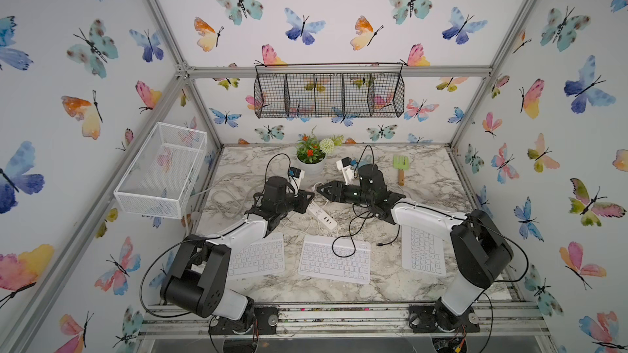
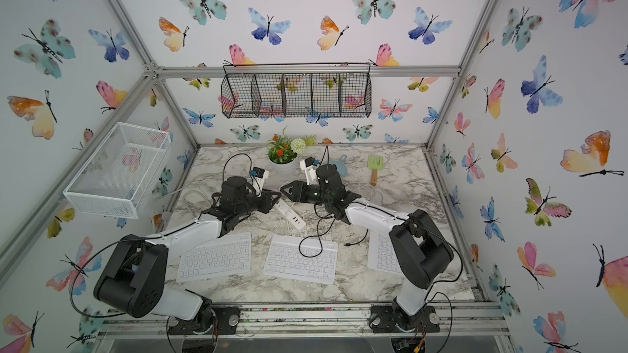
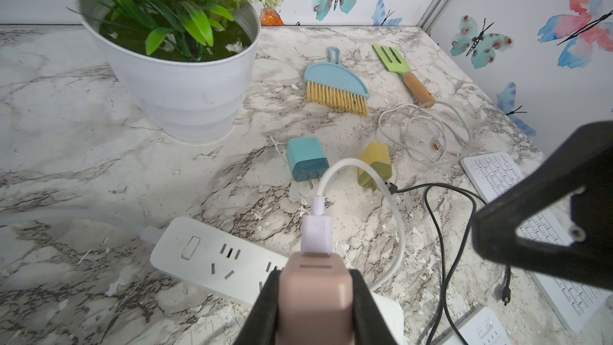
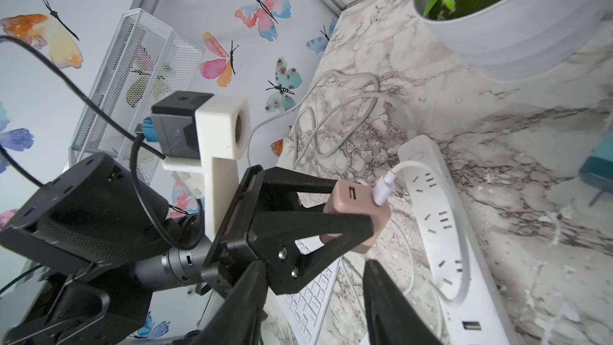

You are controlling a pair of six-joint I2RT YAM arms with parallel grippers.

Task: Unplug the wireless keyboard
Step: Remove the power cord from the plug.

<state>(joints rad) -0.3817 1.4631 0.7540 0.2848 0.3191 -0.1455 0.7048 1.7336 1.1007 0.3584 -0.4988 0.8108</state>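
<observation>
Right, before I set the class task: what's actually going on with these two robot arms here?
The left pincer is shut on a pinkish-beige plastic charger block, which seems to be lifted just off the long white power strip on the marble table. A white USB cable is plugged into the block. The right pincer stands open close by, gripping nothing. Three flat white keyboards lie nearer the arm bases.

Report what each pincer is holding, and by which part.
Left pincer grips the pink charger block by its two opposite sides, the white cable plugged into its front. Right pincer holds nothing, jaws apart.
</observation>
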